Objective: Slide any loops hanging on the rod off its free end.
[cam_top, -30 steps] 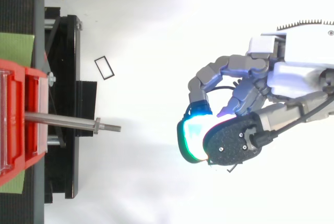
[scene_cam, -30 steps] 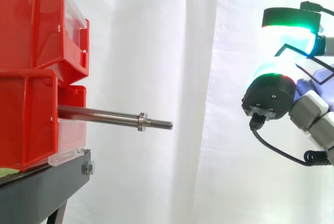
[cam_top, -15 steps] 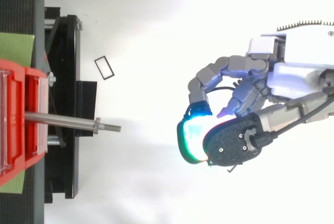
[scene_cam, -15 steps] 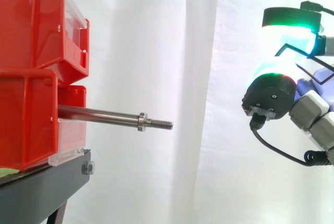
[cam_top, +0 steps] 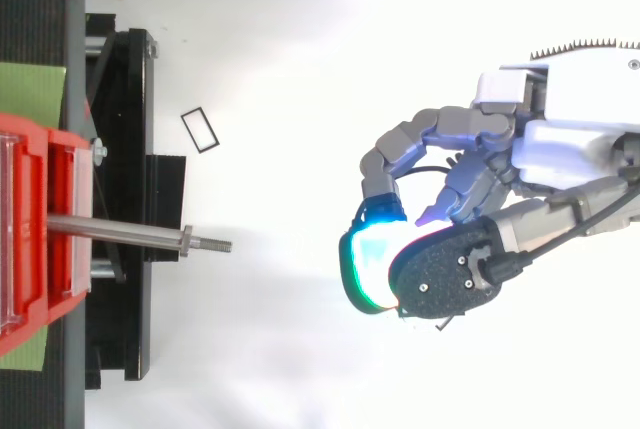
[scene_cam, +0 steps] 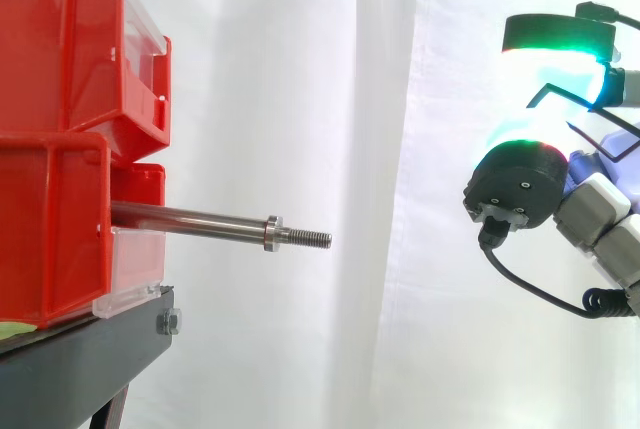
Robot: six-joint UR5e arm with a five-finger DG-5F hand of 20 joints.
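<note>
A steel threaded rod (scene_cam: 200,218) with a collar nut (scene_cam: 272,233) near its tip jutted toward 3 o'clock from stacked red plastic bins (scene_cam: 60,139). Well apart at 3 o'clock, the hand (cam_top: 540,144) pinched a thin black rectangular loop (scene_cam: 570,95) between curled fingers. A second black loop (cam_top: 200,131) lay at the rod's 12 o'clock.
</note>
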